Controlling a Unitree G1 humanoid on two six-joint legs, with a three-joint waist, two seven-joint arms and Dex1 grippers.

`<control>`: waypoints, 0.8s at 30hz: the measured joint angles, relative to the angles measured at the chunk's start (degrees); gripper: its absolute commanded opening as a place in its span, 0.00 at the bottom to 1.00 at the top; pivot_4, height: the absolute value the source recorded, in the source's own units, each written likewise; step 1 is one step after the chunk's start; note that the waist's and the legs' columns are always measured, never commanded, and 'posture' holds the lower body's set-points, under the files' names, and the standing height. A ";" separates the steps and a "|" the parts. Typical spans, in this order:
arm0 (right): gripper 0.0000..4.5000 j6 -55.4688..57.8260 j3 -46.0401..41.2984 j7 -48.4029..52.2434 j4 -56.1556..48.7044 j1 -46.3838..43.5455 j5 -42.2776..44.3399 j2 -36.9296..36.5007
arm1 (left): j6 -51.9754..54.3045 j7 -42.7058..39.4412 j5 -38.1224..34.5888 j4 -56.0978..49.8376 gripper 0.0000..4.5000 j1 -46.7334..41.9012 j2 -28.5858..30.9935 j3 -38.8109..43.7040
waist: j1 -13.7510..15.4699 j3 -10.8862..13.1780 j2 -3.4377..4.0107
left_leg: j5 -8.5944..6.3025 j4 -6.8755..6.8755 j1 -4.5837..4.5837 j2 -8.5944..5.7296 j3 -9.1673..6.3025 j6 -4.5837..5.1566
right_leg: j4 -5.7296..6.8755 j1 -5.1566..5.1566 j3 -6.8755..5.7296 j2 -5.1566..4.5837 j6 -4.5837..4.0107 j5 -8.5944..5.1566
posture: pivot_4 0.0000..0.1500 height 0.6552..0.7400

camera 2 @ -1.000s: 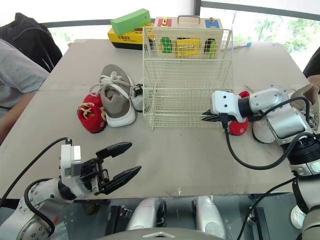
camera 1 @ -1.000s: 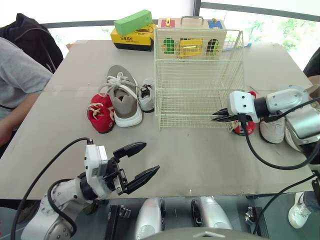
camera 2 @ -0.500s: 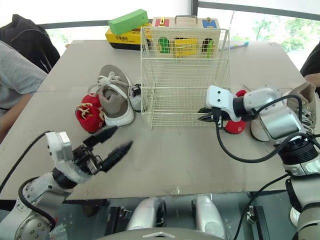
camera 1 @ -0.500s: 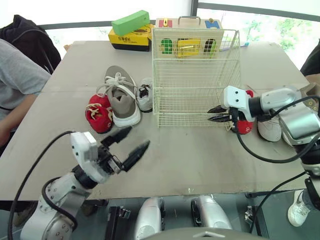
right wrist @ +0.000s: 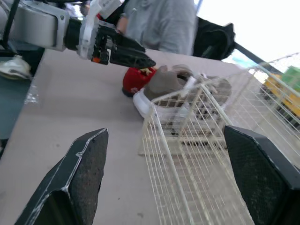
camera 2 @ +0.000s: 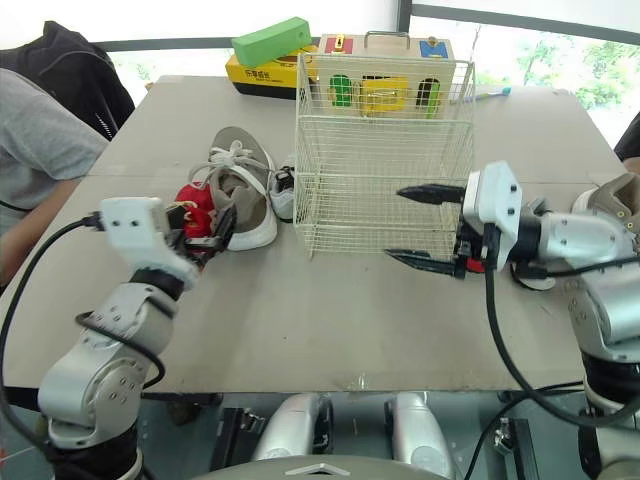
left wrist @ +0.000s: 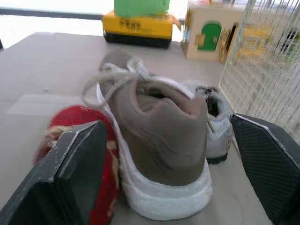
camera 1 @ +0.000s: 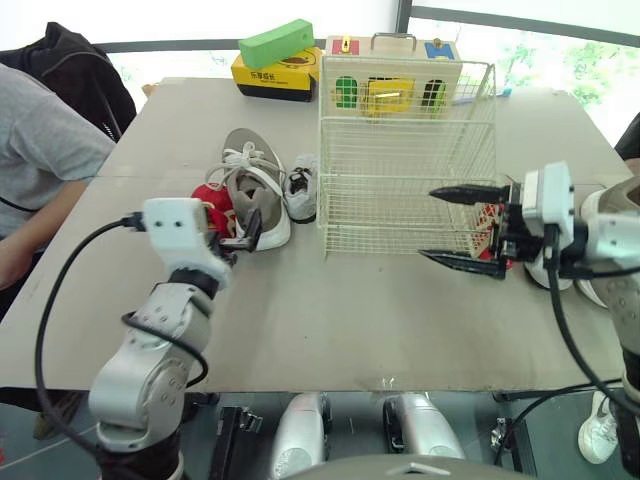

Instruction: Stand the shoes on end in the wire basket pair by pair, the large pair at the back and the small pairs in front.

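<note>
Shoes (camera 1: 255,195) flank wire basket (camera 1: 400,170); left claw (left wrist: 166,123) and right claw (camera 1: 428,224) wide; box (camera 1: 265,75) print unreadable.

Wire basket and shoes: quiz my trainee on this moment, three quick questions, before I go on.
1. True or false: the wire basket already holds a shoe.
2. Pick one. The left tool is: A) shut on a shoe; B) open, facing the heel of the large grey shoe; C) inside the basket.
3. Fill in: the right tool, near the basket's front, is ____ (open or shut).
Key: 1 false; 2 B; 3 open.
</note>
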 measured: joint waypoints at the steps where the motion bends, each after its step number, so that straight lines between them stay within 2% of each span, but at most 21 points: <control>1: 0.83 0.09 0.03 -0.73 -0.64 0.81 0.02 0.02 | 0.75 0.52 0.66 0.88 1.00 -1.06 -0.26 -0.71 | -0.06 0.00 0.00 | 0.00 0.00 0.01 0.00 -0.01 0.00 | 0.02 0.00 -0.01 0.02 0.00 0.00 | 1.00 1.00; 7: 0.83 0.85 0.96 -5.11 -4.68 2.03 0.24 -0.05 | 1.38 2.35 8.57 11.09 1.00 -8.61 -1.35 -5.32 | 0.11 0.00 0.00 | 0.01 -0.01 0.01 0.01 -0.10 -0.02 | 0.02 0.00 -0.07 0.11 -0.02 -0.01 | 1.00 1.00; 10: 0.83 1.14 1.31 -6.33 -5.35 2.67 0.45 -0.23 | -1.74 2.27 11.37 16.64 0.83 -10.98 -3.70 -6.84 | 0.25 0.00 0.00 | 0.01 -0.01 -0.02 -0.02 -0.06 -0.01 | -0.02 0.00 -0.05 0.04 -0.01 -0.01 | 1.00 1.00; 11: 0.83 1.15 1.35 -6.88 -5.46 3.29 0.46 -0.52 | -3.60 2.01 12.67 18.28 0.71 -11.43 -4.39 -7.25 | 0.26 -0.01 0.01 | 0.01 -0.01 0.01 -0.02 -0.05 -0.01 | 0.00 0.00 -0.02 0.03 -0.01 -0.01 | 1.00 1.00; 13: 0.83 1.11 1.56 -7.30 -5.68 3.92 0.27 -0.72 | -5.98 1.36 14.08 20.25 0.53 -11.59 -4.68 -7.94 | 0.27 -0.03 0.05 | 0.01 -0.01 0.04 -0.02 -0.07 -0.01 | 0.04 0.01 -0.04 0.04 -0.02 -0.01 | 1.00 1.00; 17: 0.83 1.11 2.29 -8.50 -5.91 4.15 0.09 -0.73 | -9.56 0.47 16.80 22.69 0.26 -11.55 -5.60 -8.39 | 0.30 -0.04 0.06 | 0.05 0.01 0.07 -0.01 -0.11 -0.04 | 0.10 0.03 -0.07 0.06 -0.03 0.01 | 1.00 1.00; 19: 0.83 1.10 2.30 -9.05 -5.91 4.14 -0.01 -0.73 | -11.58 0.46 17.76 23.00 0.18 -11.20 -6.63 -7.94 | 0.34 -0.04 0.06 | 0.05 0.02 0.03 -0.01 -0.11 -0.04 | 0.08 0.03 -0.07 0.04 -0.02 0.01 | 1.00 1.00; 22: 0.83 1.09 2.58 -10.32 -5.01 2.61 -0.31 -0.31 | -16.73 1.81 17.98 23.41 0.17 -11.23 -9.49 -5.19 | 0.26 0.06 -0.09 | 0.05 0.03 -0.06 0.00 -0.12 -0.04 | 0.06 -0.05 -0.07 0.03 -0.02 0.02 | 1.00 1.00; 24: 0.83 0.99 2.45 -12.74 -3.33 -0.94 -1.03 0.83 | -22.26 3.27 18.52 23.35 0.17 -14.52 -10.22 -2.27 | 0.08 0.36 -0.56 | 0.05 0.03 -0.16 0.09 -0.11 -0.05 | 0.07 -0.16 -0.07 0.06 -0.08 0.07 | 1.00 1.00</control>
